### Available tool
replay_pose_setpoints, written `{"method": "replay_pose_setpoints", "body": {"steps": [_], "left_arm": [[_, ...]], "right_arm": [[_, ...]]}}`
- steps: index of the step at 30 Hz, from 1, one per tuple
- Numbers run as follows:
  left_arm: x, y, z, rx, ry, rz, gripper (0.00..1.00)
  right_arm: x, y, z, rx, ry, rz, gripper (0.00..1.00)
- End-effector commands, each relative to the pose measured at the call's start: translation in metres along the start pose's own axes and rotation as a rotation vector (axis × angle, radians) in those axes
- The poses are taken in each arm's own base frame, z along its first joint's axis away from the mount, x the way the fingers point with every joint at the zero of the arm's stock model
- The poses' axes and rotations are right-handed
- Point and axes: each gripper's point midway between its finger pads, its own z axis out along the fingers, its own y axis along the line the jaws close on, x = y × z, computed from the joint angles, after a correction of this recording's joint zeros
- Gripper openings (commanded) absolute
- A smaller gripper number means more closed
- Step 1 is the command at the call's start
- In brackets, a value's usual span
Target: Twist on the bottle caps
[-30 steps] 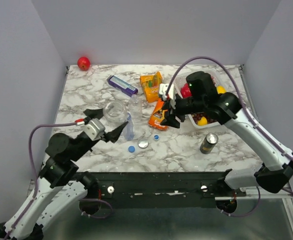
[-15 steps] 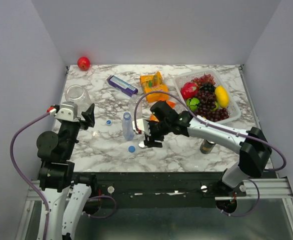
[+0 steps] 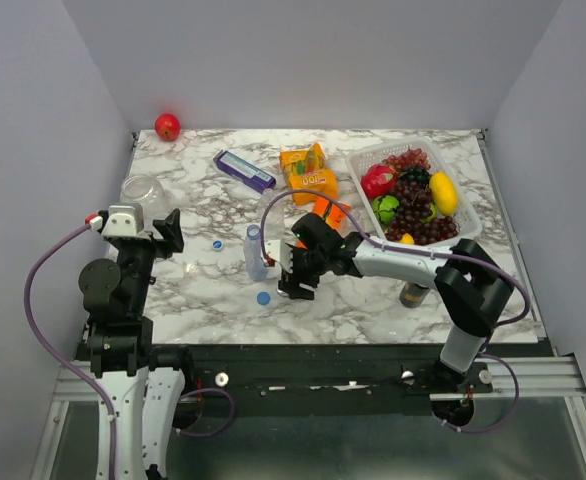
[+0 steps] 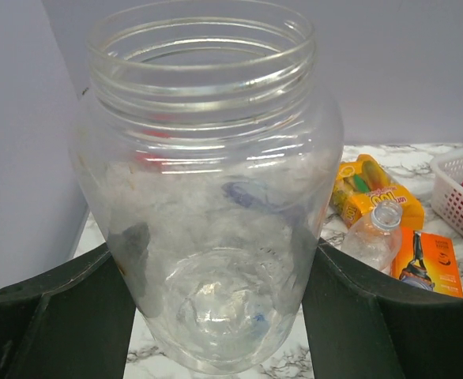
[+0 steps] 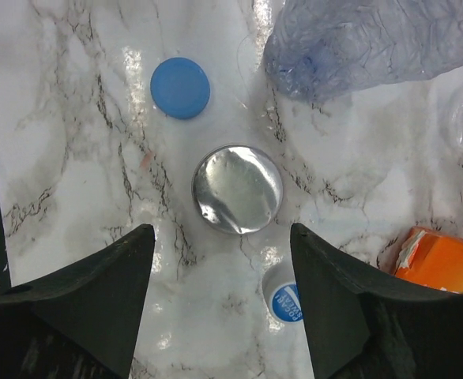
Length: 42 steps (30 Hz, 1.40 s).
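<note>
A slim clear bottle [image 3: 255, 251] stands uncapped at the table's middle. A second uncapped bottle [image 4: 374, 237] is behind it. A blue cap [image 3: 263, 297] lies in front of the first bottle, and another small blue cap [image 3: 216, 243] lies to its left. My right gripper [image 3: 293, 276] is open and low over a round silver lid [image 5: 237, 189]. In the right wrist view the blue cap [image 5: 180, 88] is just beyond the lid, and a white-rimmed blue cap [image 5: 283, 298] lies by the right finger [image 5: 334, 300]. My left gripper [image 4: 216, 316] is shut on a big clear jar [image 3: 139, 189] at the left.
A red ball [image 3: 167, 126] sits in the back left corner. A purple box [image 3: 244, 170] and orange packets [image 3: 308, 172] lie at the back. A white basket [image 3: 470, 226] of fruit stands at the right. A dark can [image 3: 416, 289] stands near the front right.
My left gripper carried the clear jar from the table's middle to the left side. My right arm swung from the basket down to the silver lid beside the bottle.
</note>
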Motion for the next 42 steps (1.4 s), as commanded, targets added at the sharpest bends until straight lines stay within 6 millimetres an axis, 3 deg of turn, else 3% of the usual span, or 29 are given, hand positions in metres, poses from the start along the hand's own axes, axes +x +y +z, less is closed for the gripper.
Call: {"method": "replay_pose_setpoints", "body": {"steps": [1, 3, 6, 17, 33, 40, 42], "left_arm": [[0.002, -0.002, 0.000, 0.017, -0.017, -0.020, 0.00], [0.003, -0.001, 0.001, 0.015, -0.012, -0.019, 0.00], [0.005, -0.002, 0.001, 0.018, -0.004, -0.014, 0.00], [0.012, -0.003, 0.003, 0.028, 0.011, -0.011, 0.00], [0.020, -0.006, 0.003, 0.055, 0.025, 0.000, 0.00], [0.031, -0.015, 0.002, 0.107, 0.048, 0.006, 0.00], [0.035, -0.029, -0.001, 0.195, 0.052, 0.013, 0.00]], "right_arm": [[-0.004, -0.009, 0.016, 0.027, -0.035, 0.028, 0.80], [-0.002, -0.007, 0.020, 0.018, -0.033, 0.048, 0.87], [0.003, -0.006, 0.026, 0.015, -0.028, 0.055, 0.89], [0.007, -0.006, 0.041, 0.004, -0.029, 0.090, 0.88], [0.023, 0.004, 0.044, -0.016, -0.007, 0.090, 0.75], [0.025, 0.007, 0.033, 0.000, -0.008, 0.091, 0.57], [0.025, 0.012, 0.024, 0.003, -0.009, 0.091, 0.54]]}}
